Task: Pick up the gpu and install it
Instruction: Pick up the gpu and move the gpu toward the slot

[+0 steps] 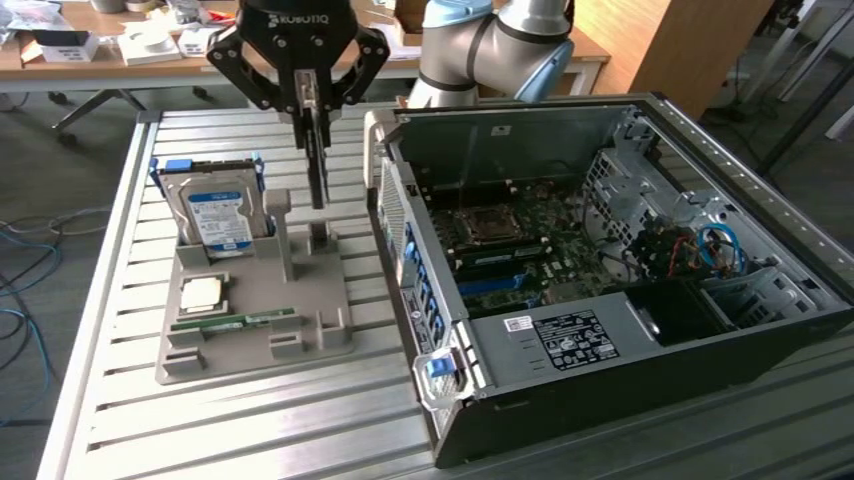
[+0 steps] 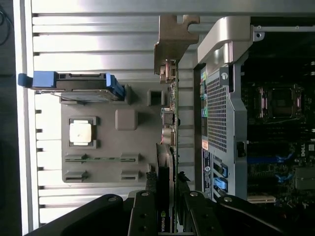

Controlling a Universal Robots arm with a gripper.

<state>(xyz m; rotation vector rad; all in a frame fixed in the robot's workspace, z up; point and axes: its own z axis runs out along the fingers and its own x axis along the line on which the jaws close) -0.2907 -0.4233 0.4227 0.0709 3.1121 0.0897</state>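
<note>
Gpu held in the jaws above its holder.

Exterior view: the jaws were clamped on the upper edge of the gpu [image 1: 318, 160], which hung upright just above the grey holder [image 1: 254, 345], beside the open computer case [image 1: 561, 345] on the bench [image 1: 200, 440]. Wrist view: the card was seen edge-on, with its silvery bracket [image 2: 172, 46] near the case wall. The step seemed to need a firm, vertical hold, so that the bracket would not catch.

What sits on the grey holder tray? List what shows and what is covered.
On the holder tray: an upright hard drive, a square processor chip and a green memory stick. The drive's lower end is hidden inside its slot. The gripper holds the gpu above it.
</note>
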